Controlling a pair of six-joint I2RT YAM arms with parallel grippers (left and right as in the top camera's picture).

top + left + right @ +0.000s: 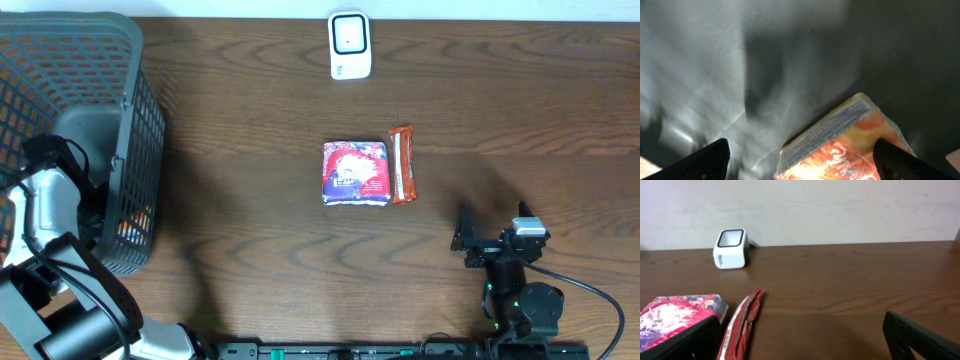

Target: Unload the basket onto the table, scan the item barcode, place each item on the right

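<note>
An orange snack packet (pixel 850 135) lies on the grey floor of the basket (pixel 130 110) at the table's left. My left gripper (pixel 802 155) reaches down inside the basket and stands open around the packet. Its right finger (pixel 900 160) is at the packet's edge and its left finger (pixel 705 160) is well clear. The white scanner (pixel 350 45) stands at the far middle of the table. My right gripper (pixel 495 232) rests open near the front right with nothing between its fingers; the scanner (pixel 731 248) shows far ahead of it.
A pink and purple packet (pixel 356 173) and a red-orange bar (pixel 402 164) lie side by side mid-table. From the right wrist both sit to the left, the packet (pixel 675 312) and the bar (pixel 742 325). The basket's mesh walls surround my left arm (pixel 50 200).
</note>
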